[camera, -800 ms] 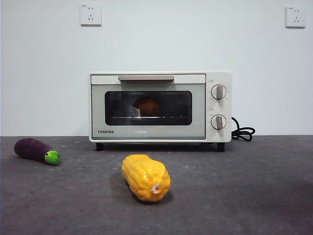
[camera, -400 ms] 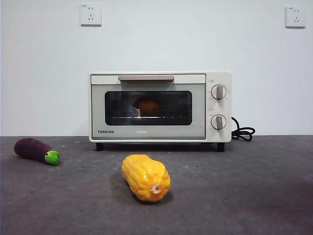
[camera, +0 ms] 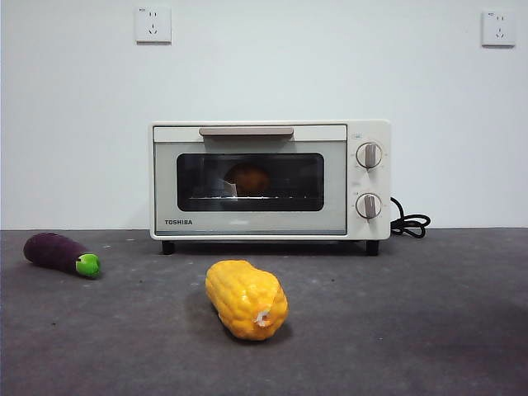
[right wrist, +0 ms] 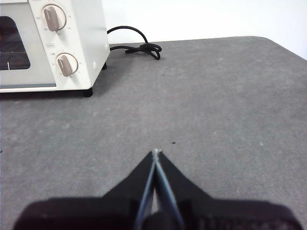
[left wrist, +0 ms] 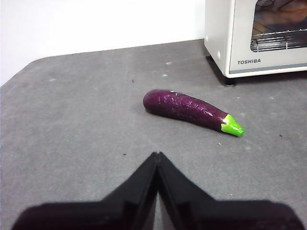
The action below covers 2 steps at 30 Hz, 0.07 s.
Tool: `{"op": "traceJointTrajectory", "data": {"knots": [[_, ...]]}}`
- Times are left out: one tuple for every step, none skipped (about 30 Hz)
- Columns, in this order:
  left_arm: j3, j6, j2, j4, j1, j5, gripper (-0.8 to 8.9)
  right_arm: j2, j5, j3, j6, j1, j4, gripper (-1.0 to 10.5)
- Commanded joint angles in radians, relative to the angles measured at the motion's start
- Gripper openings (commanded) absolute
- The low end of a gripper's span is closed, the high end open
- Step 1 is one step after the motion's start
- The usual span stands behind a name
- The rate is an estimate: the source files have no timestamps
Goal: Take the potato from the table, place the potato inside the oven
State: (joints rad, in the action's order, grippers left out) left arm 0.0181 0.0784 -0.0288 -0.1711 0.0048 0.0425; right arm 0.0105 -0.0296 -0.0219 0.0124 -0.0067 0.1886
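Potato (camera: 248, 179) sits on rack inside Toshiba oven (camera: 270, 180), door shut. Corn cob (camera: 246, 299) in front of oven, eggplant (camera: 60, 253) off its handle side; grey table (camera: 429, 330) bare elsewhere. Left gripper (left wrist: 157, 155) & right gripper (right wrist: 155, 153) both closed, empty; only right wrist shows table edge beyond cord (right wrist: 135, 44).

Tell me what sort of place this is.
Probably a lab test bench staged as a kitchen: a toaster oven on a bare grey table, toy-like corn and eggplant, plain white wall with sockets.
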Motion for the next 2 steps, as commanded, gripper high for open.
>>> {"op": "traceJointTrajectory", "data": {"knots": [[-0.011, 0.003, -0.001, 0.008, 0.004, 0.000, -0.04, -0.002, -0.005, 0.008, 0.011, 0.001, -0.003, 0.0], [-0.011, 0.003, 0.000, 0.008, 0.004, 0.000, -0.04, -0.002, -0.005, 0.008, 0.011, 0.001, -0.003, 0.0]]}}
